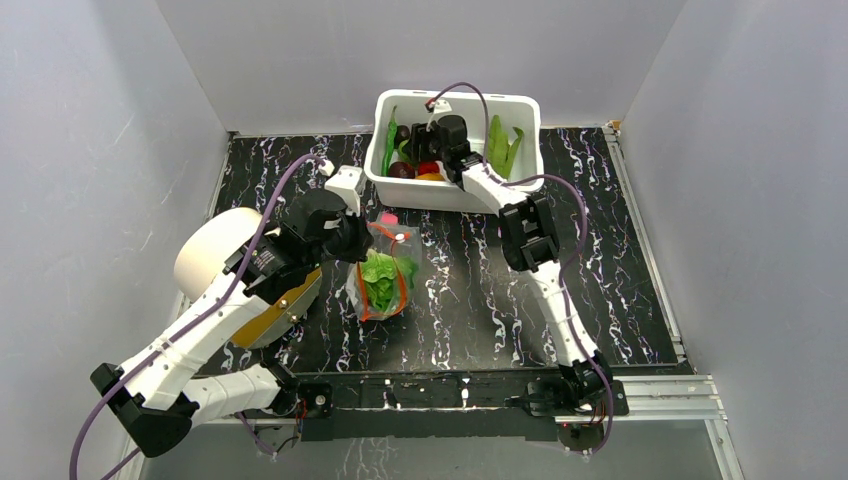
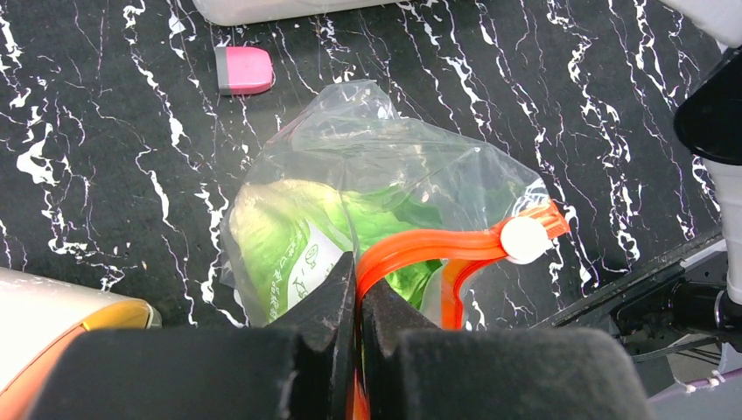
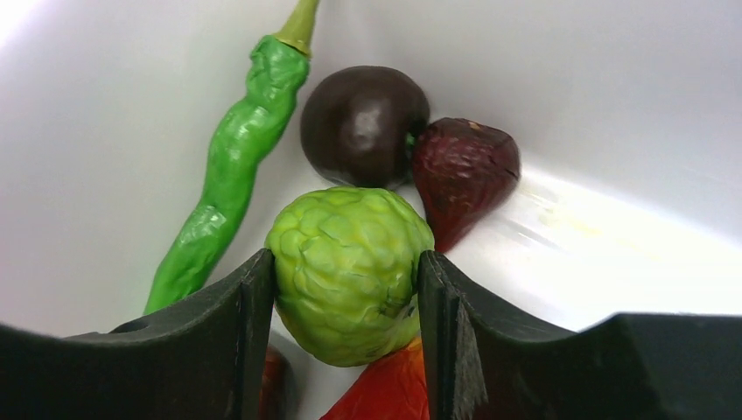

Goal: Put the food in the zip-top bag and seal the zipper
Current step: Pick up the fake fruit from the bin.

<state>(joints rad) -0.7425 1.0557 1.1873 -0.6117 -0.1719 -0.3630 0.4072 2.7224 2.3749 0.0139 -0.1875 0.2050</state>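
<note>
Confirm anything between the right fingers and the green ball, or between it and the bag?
Nothing at the grasp: right fingers touch the green ball on both sides. Toward the zip-top bag, the white tub's near wall stands between, so lift over it. Left fingers pinch the zipper; cabbage inside.

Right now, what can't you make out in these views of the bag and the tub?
Top view: the right gripper covers the food beneath it in the tub.
Left wrist view: near end of the zipper, hidden behind the left gripper and cut by the bottom edge.
Right wrist view: the red piece below the green ball, cut off by the bottom edge.
</note>
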